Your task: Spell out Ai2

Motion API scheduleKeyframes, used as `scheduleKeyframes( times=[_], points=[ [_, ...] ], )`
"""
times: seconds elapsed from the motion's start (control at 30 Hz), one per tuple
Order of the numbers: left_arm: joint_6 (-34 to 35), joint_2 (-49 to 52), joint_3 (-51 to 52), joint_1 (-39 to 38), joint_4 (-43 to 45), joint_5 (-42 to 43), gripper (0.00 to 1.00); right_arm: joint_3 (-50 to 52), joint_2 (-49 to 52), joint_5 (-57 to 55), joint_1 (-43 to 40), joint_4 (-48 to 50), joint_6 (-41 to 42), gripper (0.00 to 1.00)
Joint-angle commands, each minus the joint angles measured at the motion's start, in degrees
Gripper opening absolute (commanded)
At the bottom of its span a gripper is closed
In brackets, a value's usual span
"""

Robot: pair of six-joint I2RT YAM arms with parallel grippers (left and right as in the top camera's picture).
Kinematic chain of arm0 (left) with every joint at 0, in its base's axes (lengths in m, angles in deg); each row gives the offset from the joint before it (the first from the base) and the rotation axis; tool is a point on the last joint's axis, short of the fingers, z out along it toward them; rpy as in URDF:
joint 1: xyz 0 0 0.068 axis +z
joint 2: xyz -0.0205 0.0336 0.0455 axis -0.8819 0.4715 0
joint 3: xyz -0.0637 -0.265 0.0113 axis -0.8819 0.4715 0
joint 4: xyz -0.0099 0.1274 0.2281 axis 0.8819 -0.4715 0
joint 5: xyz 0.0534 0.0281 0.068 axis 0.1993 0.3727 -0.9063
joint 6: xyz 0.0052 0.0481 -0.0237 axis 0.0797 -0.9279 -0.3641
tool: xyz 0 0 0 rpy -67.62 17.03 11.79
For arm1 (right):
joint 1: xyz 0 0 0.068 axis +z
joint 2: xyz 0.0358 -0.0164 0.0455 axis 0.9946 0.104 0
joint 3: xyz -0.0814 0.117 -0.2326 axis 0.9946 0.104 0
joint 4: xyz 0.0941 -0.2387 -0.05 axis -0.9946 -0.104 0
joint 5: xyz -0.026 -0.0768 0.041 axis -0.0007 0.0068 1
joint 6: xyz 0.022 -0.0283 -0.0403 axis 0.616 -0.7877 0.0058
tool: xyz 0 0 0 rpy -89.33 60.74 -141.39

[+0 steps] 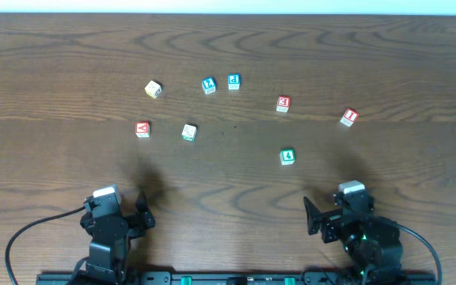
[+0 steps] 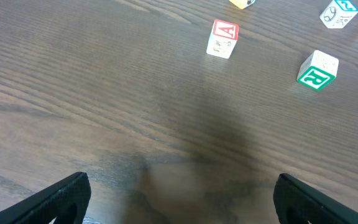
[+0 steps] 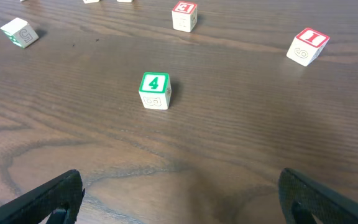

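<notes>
Eight cubes on table (image 1: 54, 63); three red, A cube (image 1: 142, 128), I cube (image 1: 349, 117), E cube (image 1: 283, 104); two blue, 2 cube (image 1: 208, 85), J cube (image 1: 233, 81); two green cubes (image 1: 287, 157); one yellow cube (image 1: 153, 89); left gripper (image 2: 182, 196), right gripper (image 3: 179, 193), both spread wide, empty

Yellow cube (image 2: 242, 2) clipped at the left wrist view's top edge; overhead, left blue cube (image 1: 208, 85), lettering too small to read.

A green "4" cube (image 3: 155, 91) sits mid-table (image 3: 73, 124). From it, a red "E" cube (image 3: 184, 15) lies at twelve o'clock and a tilted red "I" cube (image 3: 307, 46) at two. The right gripper (image 3: 182, 202) gapes wide.
</notes>
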Motion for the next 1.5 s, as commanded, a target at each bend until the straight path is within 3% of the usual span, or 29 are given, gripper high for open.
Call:
scheduleKeyframes(
  times=[0.0,1.23,1.3,1.47],
  points=[
    [0.8,-0.3,0.5,0.4,-0.4,-0.2,0.95,0.5,-0.5,-0.4,0.6,-0.3,0.6,0.99],
    [0.8,-0.3,0.5,0.4,-0.4,-0.2,0.95,0.5,-0.5,-0.3,0.6,1.3,0.7,0.99],
    [0.9,-0.3,0.5,0.4,-0.4,-0.2,0.95,0.5,-0.5,1.7,0.6,5.1,4.5,0.99],
    [0.8,-0.3,0.5,0.4,-0.4,-0.2,0.95,0.5,-0.5,19.3,0.6,8.5,33.7,0.99]
  ],
)
